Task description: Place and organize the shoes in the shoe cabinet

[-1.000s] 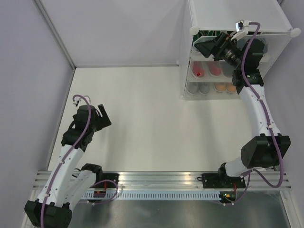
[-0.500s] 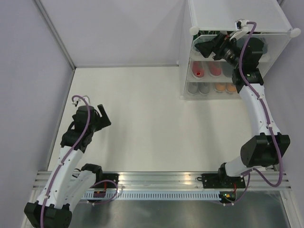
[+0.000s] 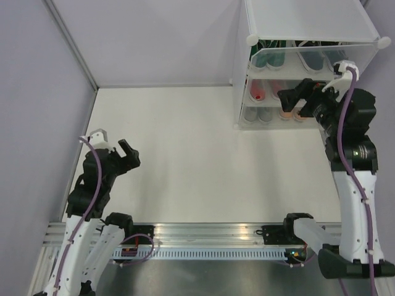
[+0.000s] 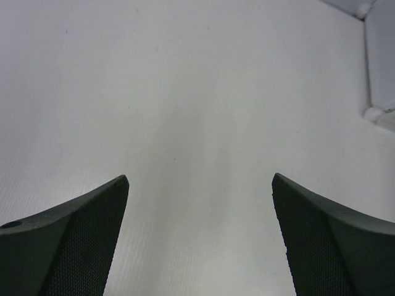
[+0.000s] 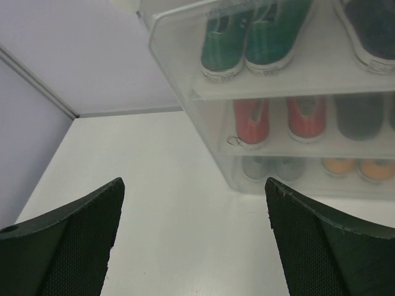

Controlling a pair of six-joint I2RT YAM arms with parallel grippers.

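Note:
The shoe cabinet (image 3: 365, 57) stands at the table's far right. In it, a green pair of shoes (image 5: 256, 37) and a dark pair (image 5: 370, 28) share the upper tier. A red pair (image 5: 271, 120) sits on the middle tier, and grey (image 5: 271, 168) and orange (image 5: 355, 169) pairs are on the bottom one. My right gripper (image 3: 287, 102) hovers open and empty just in front of the cabinet (image 5: 203, 117), apart from it. Its fingers (image 5: 68, 246) frame bare table. My left gripper (image 3: 128, 154) is open and empty over the table's left side, and its fingers (image 4: 74, 234) show only white surface.
Grey walls (image 3: 154, 37) close the table at the back and left. A metal rail (image 3: 210, 237) with both arm bases runs along the near edge. White tabletop (image 3: 185, 148) lies between the two arms.
My right gripper has drawn back out of the cabinet's upper tier. The left arm has risen slightly. Both stay open.

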